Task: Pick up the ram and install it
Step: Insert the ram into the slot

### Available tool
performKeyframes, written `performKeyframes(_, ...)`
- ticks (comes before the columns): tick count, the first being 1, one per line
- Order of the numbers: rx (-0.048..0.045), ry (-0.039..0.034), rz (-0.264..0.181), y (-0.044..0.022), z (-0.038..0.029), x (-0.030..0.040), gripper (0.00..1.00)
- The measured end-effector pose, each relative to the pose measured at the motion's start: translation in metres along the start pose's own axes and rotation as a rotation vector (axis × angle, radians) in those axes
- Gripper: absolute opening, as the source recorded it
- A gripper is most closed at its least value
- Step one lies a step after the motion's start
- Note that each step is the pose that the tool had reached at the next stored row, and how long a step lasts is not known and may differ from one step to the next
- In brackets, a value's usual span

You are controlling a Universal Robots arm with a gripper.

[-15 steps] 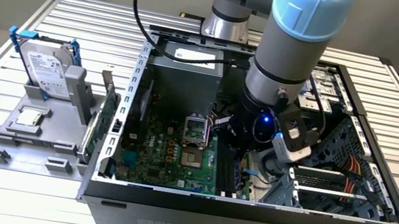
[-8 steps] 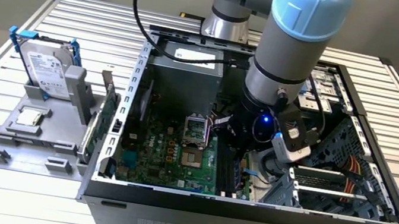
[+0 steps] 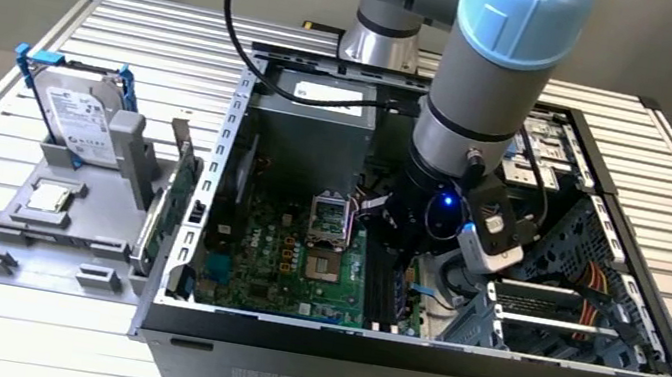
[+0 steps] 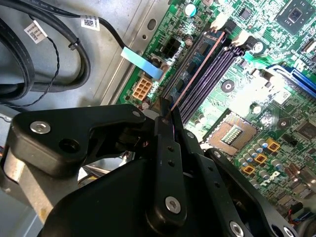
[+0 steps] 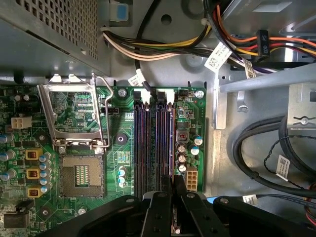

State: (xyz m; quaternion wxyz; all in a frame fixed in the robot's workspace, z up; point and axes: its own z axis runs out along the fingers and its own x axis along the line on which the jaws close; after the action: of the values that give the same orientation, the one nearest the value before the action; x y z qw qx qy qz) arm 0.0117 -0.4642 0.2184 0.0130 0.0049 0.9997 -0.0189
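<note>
Second wrist view: pincer grips ram edge-on over slots.

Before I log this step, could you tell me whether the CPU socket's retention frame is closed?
No, in the first wrist view the CPU socket's retention frame stands flipped open above the bare CPU socket.

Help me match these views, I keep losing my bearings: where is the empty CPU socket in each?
Exterior view: CPU socket on the motherboard, to the exterior view's left of the arm.
Second wrist view: socket beyond the memory slots from the cables.
First wrist view: socket beside its open frame.
Shared landmark: the memory slots.
</note>
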Motion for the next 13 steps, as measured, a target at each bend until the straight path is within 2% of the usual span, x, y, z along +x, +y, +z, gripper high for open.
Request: performKeyframes(13, -0.0007, -0.0002, -0.001, -0.0005, 0.0001, 0.0, 0.0)
